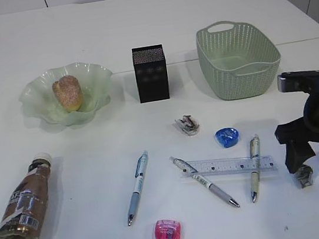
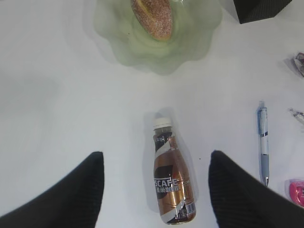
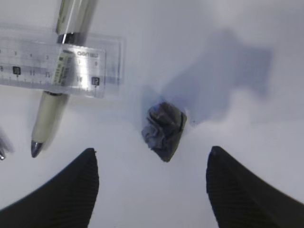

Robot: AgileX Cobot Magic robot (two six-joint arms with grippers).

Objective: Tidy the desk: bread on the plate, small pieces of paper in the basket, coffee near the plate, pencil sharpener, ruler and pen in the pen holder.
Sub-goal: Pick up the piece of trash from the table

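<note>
The bread point(image 1: 68, 92) lies on the green wavy plate point(image 1: 41, 103). The coffee bottle point(image 1: 26, 203) lies on its side at the front left; my left gripper point(image 2: 154, 159) hangs open above it, out of the exterior view. A crumpled paper ball point(image 3: 164, 128) lies just ahead of my open right gripper point(image 3: 152, 154), which hovers low over it at the right point(image 1: 311, 160). A second paper ball point(image 1: 188, 125) lies mid-table. Three pens point(image 1: 137, 187) point(image 1: 205, 181) point(image 1: 255, 167), a clear ruler point(image 1: 230, 165), a blue sharpener point(image 1: 227, 137) and a pink sharpener point(image 1: 168, 233) lie in front. The black pen holder point(image 1: 150, 73) stands at the back.
The green woven basket point(image 1: 239, 60) stands at the back right, behind my right arm. The ruler rests across two of the pens. The table's front edge is close to the pink sharpener.
</note>
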